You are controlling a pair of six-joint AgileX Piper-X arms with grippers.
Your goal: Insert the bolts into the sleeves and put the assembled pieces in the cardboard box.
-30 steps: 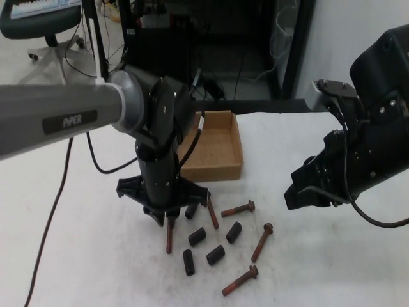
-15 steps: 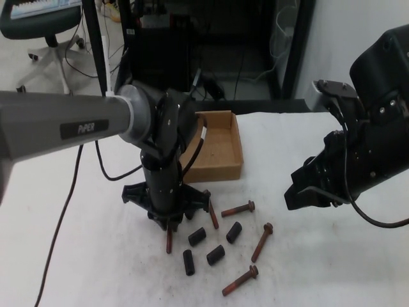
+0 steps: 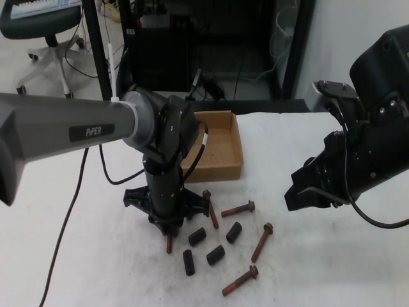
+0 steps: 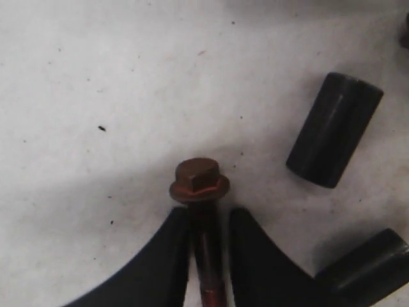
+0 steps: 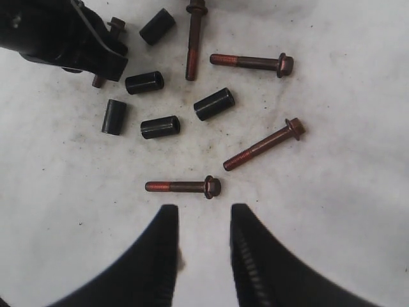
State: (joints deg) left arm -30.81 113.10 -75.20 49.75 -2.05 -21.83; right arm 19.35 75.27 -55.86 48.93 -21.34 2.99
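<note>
Left gripper point(image 3: 167, 225): it is pointing straight down at the bench point(image 3: 89, 262), and its fingers are closing snugly on either side of one bolt's shank, clamping it.
Held bolt point(image 4: 199, 180): it is lying flat on the bench at the left edge of the pile, with its flanged hex head sticking out just past the fingertips.
Handling of the bolt: it is looking like rusty steel, so I am judging it stiff, small and fairly dense, with a rough surface that is unlikely to slip. A grip on the plain shank just behind the head is leaving the threaded end free to enter a sleeve.
Sleeves point(image 3: 197, 236): short dark tubes are lying on their sides just right of the left gripper, close together but apart from one another. One point(image 4: 333, 130) is sitting near the held bolt without touching it. They are probably rigid and prone to rolling, so clamping across the outer wall at mid-length seems best.
Cardboard box point(image 3: 220, 171): it is standing behind the pile with its top open.
Loose bolts point(image 3: 262, 242): several are lying scattered among and to the right of the sleeves.
Right gripper point(image 5: 203, 217): it is hanging above the bench right of the pile, with its fingers spread and holding nothing.
</note>
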